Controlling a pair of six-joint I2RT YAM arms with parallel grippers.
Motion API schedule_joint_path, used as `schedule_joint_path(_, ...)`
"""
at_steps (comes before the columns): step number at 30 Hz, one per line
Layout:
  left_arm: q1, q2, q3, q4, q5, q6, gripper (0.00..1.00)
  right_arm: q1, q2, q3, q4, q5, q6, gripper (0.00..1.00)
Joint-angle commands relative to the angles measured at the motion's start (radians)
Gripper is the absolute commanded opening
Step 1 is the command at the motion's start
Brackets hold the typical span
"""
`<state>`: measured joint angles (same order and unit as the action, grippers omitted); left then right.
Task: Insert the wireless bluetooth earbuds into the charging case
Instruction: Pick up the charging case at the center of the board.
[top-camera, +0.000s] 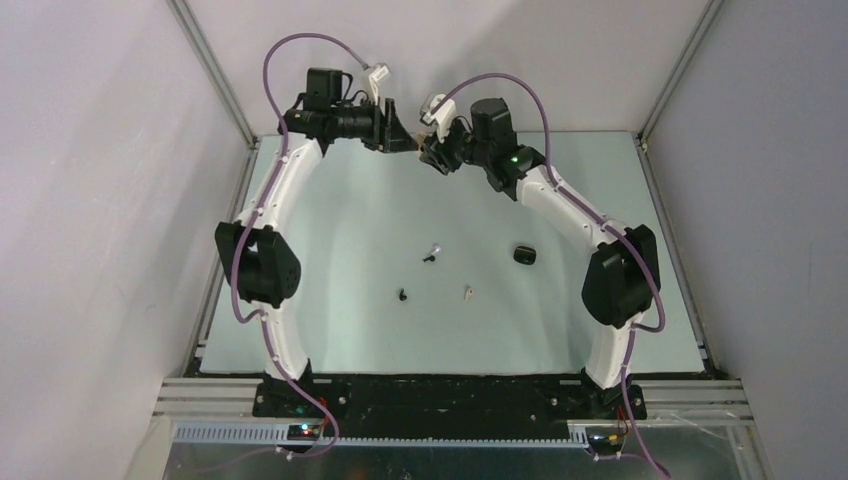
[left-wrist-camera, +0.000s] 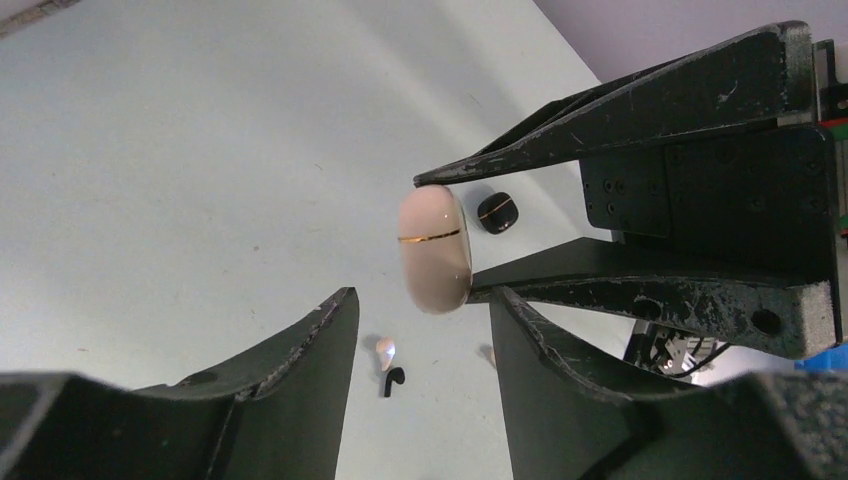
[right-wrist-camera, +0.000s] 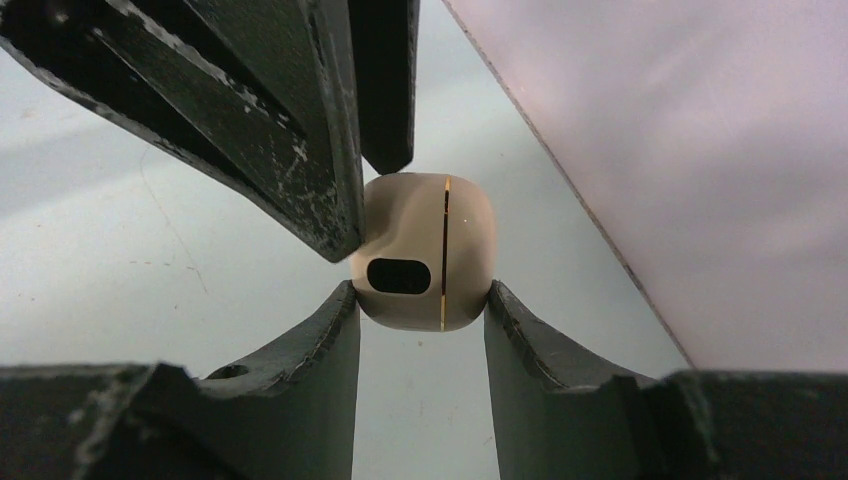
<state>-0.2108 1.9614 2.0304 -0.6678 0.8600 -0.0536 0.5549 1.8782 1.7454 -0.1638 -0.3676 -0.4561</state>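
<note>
A cream pebble-shaped charging case with a gold seam is held in the air at the far end of the table. My right gripper is shut on it, one finger on each side. My left gripper is open, and its fingertips straddle the same case. Both grippers meet at the back in the top view, left and right. On the table lie a cream earbud beside a black earbud, a second black earbud and a second cream earbud.
A small black charging case lies shut on the table right of centre, also in the left wrist view. Grey enclosure walls close in the sides and back. The right arm's elbow hangs over the right side.
</note>
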Motion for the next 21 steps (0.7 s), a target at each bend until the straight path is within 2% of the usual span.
schedule_joint_path(1,-0.015,0.007,-0.016,0.041,0.05,-0.008,0.56,0.014,0.006,0.054,0.04,-0.039,0.004,0.19)
schedule_joint_path(7,-0.018,0.014,-0.031,0.086,0.077,-0.02,0.5,0.021,0.004,0.05,0.048,-0.037,0.006,0.18)
schedule_joint_path(13,-0.021,0.014,-0.042,0.116,0.096,-0.026,0.31,0.023,0.004,0.048,0.059,-0.025,0.005,0.18)
schedule_joint_path(15,-0.021,0.012,-0.046,0.118,0.096,-0.026,0.29,0.024,0.002,0.047,0.061,-0.02,0.001,0.18)
schedule_joint_path(16,-0.022,0.012,-0.046,0.119,0.096,-0.027,0.3,0.024,0.001,0.046,0.066,-0.015,0.0,0.18)
schedule_joint_path(19,-0.021,0.009,-0.051,0.119,0.091,-0.03,0.49,0.025,-0.003,0.039,0.078,-0.003,0.003,0.18)
schedule_joint_path(21,-0.02,0.01,-0.052,0.119,0.089,-0.035,0.54,0.024,-0.007,0.033,0.085,0.004,0.006,0.18)
